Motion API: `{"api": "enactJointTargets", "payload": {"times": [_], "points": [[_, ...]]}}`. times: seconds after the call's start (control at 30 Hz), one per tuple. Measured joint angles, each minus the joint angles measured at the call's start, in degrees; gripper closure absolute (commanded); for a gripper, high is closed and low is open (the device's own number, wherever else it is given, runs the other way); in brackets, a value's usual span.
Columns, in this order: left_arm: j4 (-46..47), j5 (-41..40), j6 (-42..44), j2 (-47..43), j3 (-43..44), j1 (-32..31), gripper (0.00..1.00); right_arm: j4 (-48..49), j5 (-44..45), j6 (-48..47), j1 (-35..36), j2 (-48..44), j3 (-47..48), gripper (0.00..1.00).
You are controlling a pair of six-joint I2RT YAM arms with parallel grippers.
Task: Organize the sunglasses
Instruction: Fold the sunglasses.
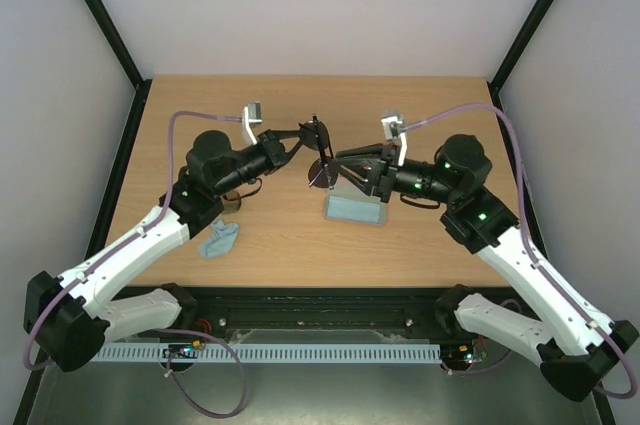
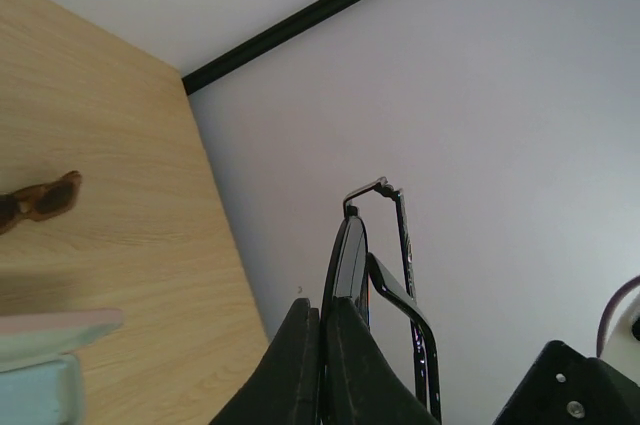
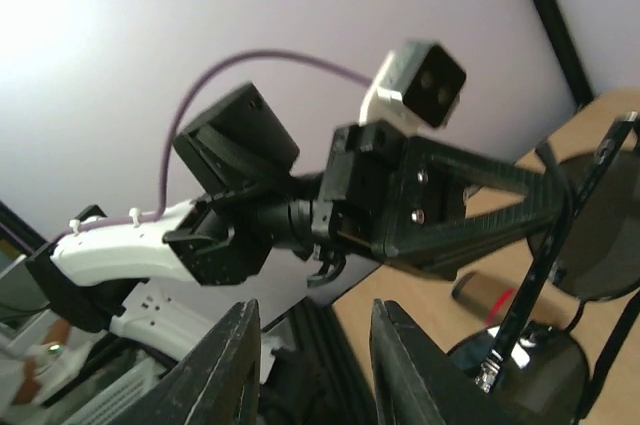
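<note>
A: Which pair is held?
B: The black wire aviator pair (image 2: pixel 350 255), with dark lenses. It hangs above the tabletop (image 2: pixel 120 145), the left jaws clamped on its frame. The right jaws stand apart, empty.
A: And the brown pair (image 2: pixel 42 199)?
B: It lies on the tabletop, partly cut off by the edge of the left wrist view.

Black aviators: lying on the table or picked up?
Picked up: the left gripper is shut on the black aviators, holding them above the table; the right gripper is open.
</note>
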Motion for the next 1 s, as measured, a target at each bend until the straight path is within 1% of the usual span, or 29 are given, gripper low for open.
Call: {"api": "enactJointTargets", "payload": {"times": [0.13,0.23,0.37,0.57,0.7,0.8,0.93,1.0], "points": [[-2.62,-0.39,3.45,-0.28,0.09,0.02,0.98,2.27,-2.95,3.10,0.00,3.48,-2.38,0.71],[-4.17,-0.46,5.05,-0.28,0.09,0.20,0.98,2.34,-2.91,4.33,0.00,7.04,-3.04,0.71],[-5.60,-0.57,6.95,-0.35,-0.09,0.31,0.98,1.09,0.72,5.18,0.00,9.22,-3.34,0.71],[-6.25,-0.50,9.49,-1.86,-2.40,0.66,0.98,1.03,9.29,7.43,0.00,6.36,-6.49,0.71],[-6.01,0.52,10.19,-2.21,-2.84,0.98,0.98,0.66,11.45,8.20,0.00,6.62,-7.91,0.72],[-5.20,1.79,10.27,-2.19,-2.89,0.98,0.98,0.59,11.43,8.35,0.00,7.91,-8.26,0.75],[-4.22,3.28,10.32,-2.08,-2.89,0.98,0.98,0.68,10.03,8.61,0.00,8.98,-8.48,0.81],[-3.96,3.72,10.45,-1.97,-2.89,0.98,0.98,1.11,9.03,9.01,0.00,9.22,-8.59,0.83]]}}
